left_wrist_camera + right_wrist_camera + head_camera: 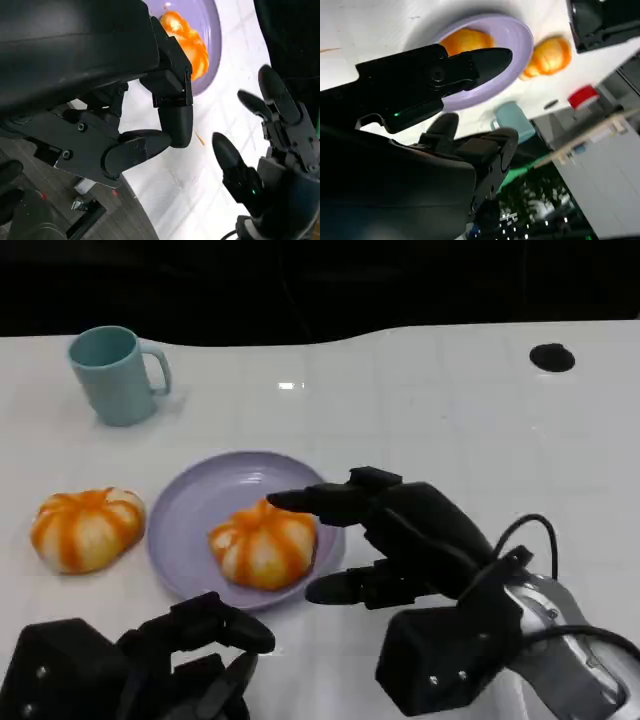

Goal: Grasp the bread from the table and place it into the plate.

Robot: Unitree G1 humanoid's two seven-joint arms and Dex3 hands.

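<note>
We judge that the placing step is at its end. One bread (264,545) lies inside the purple plate (190,502), on the part of the plate that is nearer to us and to our right. Our right hand (385,535) stands just beside it at the plate's right edge. Its fingers are spread apart, one above the bread and one lower at the plate's rim, and they hold nothing; we cannot tell for sure if the upper fingertip touches the bread or is only very close to it. In the right wrist view the same bread (466,41) shows in the plate (517,37) beyond the open fingers.

A second bread (87,528) lies on the white table (450,420), to the left of the plate and apart from its rim. It is on our left side, so we think the left hand (190,655) is the better one to take it. This hand rests low at the near edge of the table, fingers loosely bent, with nothing in it.

For the next move, we think the right hand must go up and back without pushing the bread. There is free room in the left part of the plate.

The teal mug (115,374) stands upright at the far left; we cannot see what is inside it.
</note>
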